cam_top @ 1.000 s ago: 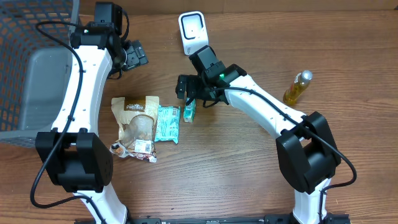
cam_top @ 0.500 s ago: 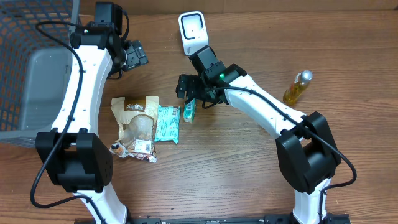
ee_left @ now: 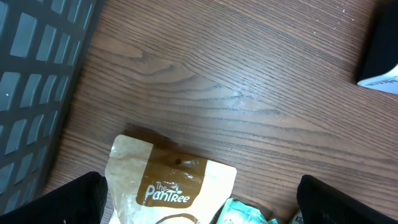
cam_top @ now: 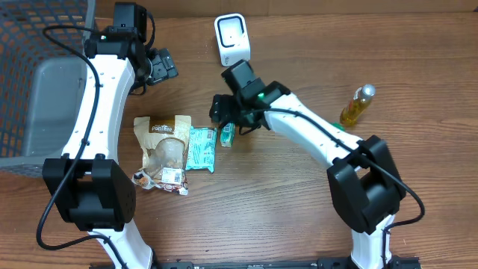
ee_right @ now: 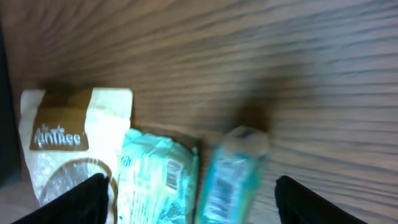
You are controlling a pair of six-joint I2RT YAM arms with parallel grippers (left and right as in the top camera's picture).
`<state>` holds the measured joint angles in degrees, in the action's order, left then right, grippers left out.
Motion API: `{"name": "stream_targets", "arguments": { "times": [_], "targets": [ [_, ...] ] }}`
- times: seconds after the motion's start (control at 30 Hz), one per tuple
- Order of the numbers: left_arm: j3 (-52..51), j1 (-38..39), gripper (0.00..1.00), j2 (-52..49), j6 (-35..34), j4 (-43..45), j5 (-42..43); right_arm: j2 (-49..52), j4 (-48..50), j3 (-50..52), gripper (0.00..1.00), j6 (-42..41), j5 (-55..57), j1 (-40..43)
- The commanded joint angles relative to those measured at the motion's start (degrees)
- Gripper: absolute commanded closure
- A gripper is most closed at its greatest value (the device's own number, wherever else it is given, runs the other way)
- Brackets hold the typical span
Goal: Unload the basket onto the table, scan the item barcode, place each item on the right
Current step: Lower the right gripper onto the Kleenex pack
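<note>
The worktop is mid-brown wood with a streaky grain. Under the right end effector, whose fingers are black, lies a teal-green box. Beside it are a teal packet with white print and a cream pouch with a brown top and white lettering. Beyond the end effector stands a white scanner.

Small green box lies flat, apart from the white scanner.

Scanner at 12 o'clock on worktop, basket at 9, bottle at 3; centre: pouch, packet at its 3, small carton beyond.
</note>
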<state>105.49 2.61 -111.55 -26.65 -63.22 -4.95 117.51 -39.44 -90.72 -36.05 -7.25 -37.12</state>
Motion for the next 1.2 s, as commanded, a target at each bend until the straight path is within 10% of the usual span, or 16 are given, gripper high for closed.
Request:
{"name": "stream_targets", "arguments": {
  "times": [0.0, 0.47, 0.87, 1.17],
  "targets": [
    [1.1, 0.0, 0.0, 0.7, -0.6, 0.0, 0.3, 2.6, 0.6, 0.7, 0.22, -0.5, 1.3, -2.2],
    [1.1, 0.0, 0.0, 0.7, -0.6, 0.0, 0.3, 2.7, -1.7, 0.7, 0.29, -3.2, 4.9, -2.4],
    [1.1, 0.0, 0.0, 0.7, -0.6, 0.0, 0.3, 2.7, -3.4, 0.7, 0.66, -3.2, 5.1, -2.4],
    [1.1, 0.0, 0.0, 0.7, -0.6, 0.0, 0.3, 2.7, -3.5, 0.7, 0.71, -3.2, 8.9, -2.4]
  ]
}}
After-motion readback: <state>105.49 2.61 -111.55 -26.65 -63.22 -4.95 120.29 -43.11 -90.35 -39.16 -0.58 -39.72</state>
